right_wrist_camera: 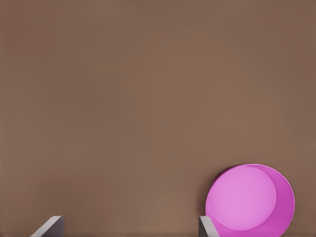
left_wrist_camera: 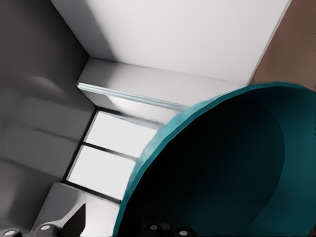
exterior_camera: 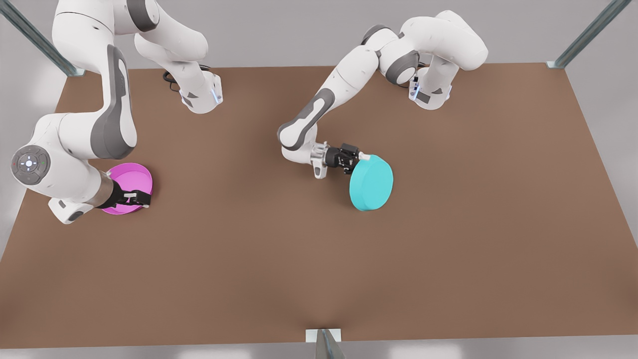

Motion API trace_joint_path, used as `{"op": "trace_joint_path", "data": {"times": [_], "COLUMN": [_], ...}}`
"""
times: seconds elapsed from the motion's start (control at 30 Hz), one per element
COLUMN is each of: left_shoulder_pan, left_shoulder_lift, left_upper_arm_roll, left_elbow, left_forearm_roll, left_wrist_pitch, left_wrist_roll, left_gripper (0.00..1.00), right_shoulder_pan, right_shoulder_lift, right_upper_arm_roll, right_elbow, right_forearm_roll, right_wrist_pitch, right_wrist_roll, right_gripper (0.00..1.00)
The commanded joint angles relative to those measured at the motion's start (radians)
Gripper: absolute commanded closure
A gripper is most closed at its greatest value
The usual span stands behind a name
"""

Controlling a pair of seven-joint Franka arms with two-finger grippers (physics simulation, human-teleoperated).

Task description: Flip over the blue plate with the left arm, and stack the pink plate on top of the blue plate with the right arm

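Brown table (exterior_camera: 319, 279) takes up most of the frame. My left gripper (exterior_camera: 360, 157), center, pinches the blue plate (exterior_camera: 371, 183) by its rim, tilted up. My right gripper (exterior_camera: 135, 198), fingers spread, over the pink plate (exterior_camera: 130, 180) lying at the left edge.

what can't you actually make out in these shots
- Left gripper on the blue plate: in the front view the plate's rim hides the fingertips; in the left wrist view the fingers show only at the bottom edge, so the grip is unclear.
- Right gripper over the pink plate: the front view does not show whether a finger touches the rim.
- Pink plate in the right wrist view: its near edge is cut off by the frame.
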Motion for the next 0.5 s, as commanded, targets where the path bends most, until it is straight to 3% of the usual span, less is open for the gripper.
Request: {"op": "trace_joint_path", "data": {"times": [0.0, 0.2, 0.3, 0.4, 0.47], "left_shoulder_pan": [0.0, 0.002, 0.003, 0.003, 0.003], "left_shoulder_lift": [0.006, 0.015, 0.017, 0.017, 0.017], "left_upper_arm_roll": [-0.013, -0.068, -0.094, -0.096, -0.105], "left_elbow": [0.031, 0.119, 0.143, 0.194, 0.235], "left_forearm_roll": [-0.09, -0.299, -0.313, -0.353, -0.382], "left_wrist_pitch": [0.0, 0.009, 0.011, 0.015, 0.017], "left_wrist_roll": [-0.009, -0.094, -0.098, -0.095, -0.095], "left_gripper": [0.17, 0.17, 0.17, 0.17, 0.18], "right_shoulder_pan": [0.0, -0.008, -0.038, -0.04, -0.084], "right_shoulder_lift": [0.0, -0.002, -0.002, 0.0, 0.0], "right_upper_arm_roll": [0.0, 0.002, 0.0, 0.002, 0.002], "right_elbow": [0.0, -0.002, 0.014, 0.006, -0.035], "right_forearm_roll": [0.0, -0.011, -0.017, -0.012, 0.009], "right_wrist_pitch": [0.0, -0.035, -0.044, -0.187, -0.161], "right_wrist_roll": [0.0, -0.003, -0.029, -0.014, -0.017], "right_gripper": [0.0, 0.0, 0.0, 0.0, 0.0]}}
